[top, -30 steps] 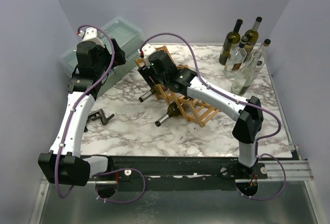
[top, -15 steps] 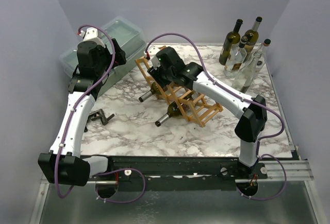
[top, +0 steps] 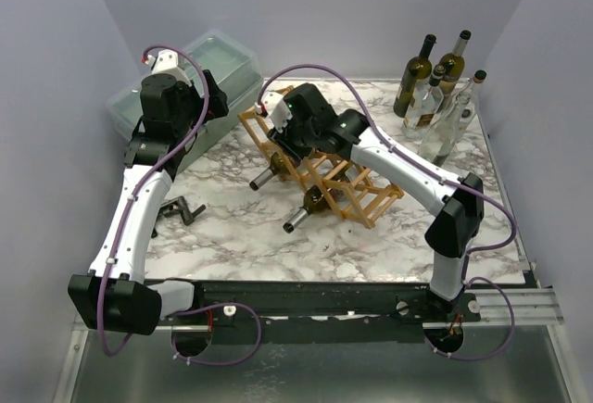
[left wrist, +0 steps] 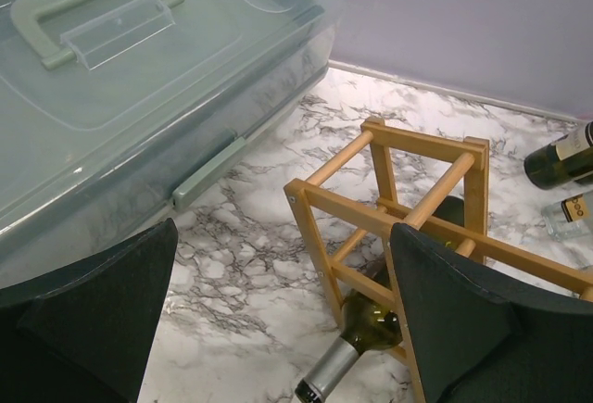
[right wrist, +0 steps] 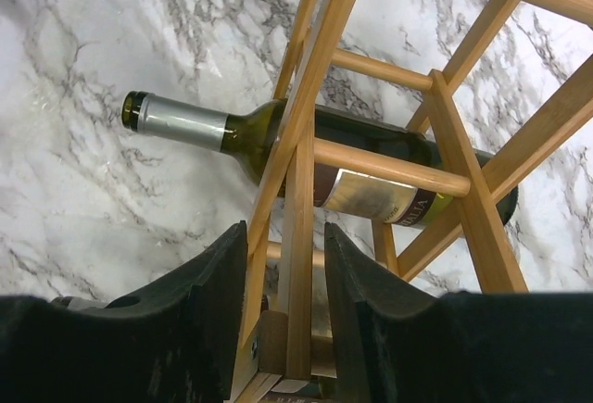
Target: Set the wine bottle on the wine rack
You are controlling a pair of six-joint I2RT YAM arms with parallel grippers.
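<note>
Right arm had swung a little toward 3 o'clock in the top view, and the wine rack (top: 361, 197) with its two lying bottles had shifted slightly with it on the counter (top: 232, 227). Left arm: no change we could see.

Right gripper (right wrist: 284, 232): jaws closed in tight on an upright slat of the rack, wood pinched between them, so we logged it as gripping the rack, not a bottle. Left gripper (left wrist: 283, 236): jaws wide apart and empty, hanging over the plastic container (left wrist: 120, 79), left of the rack.

Near racked bottle (top: 310, 207) lay in a cell, neck poking out toward 7 o'clock. Far racked bottle (top: 264, 176) lay the same way, directly below the right wrist.

Standing wine bottles (top: 435, 97) were clustered at the counter's 1 o'clock corner, upright and well apart from the rack. From the right jaws they lay at roughly 3 o'clock, long axes vertical. We judged the right arm much nearer to them than the left. We judged that the next pick needs the slat released first, then a side-on grasp and a tilt to lay the bottle flat.
</note>
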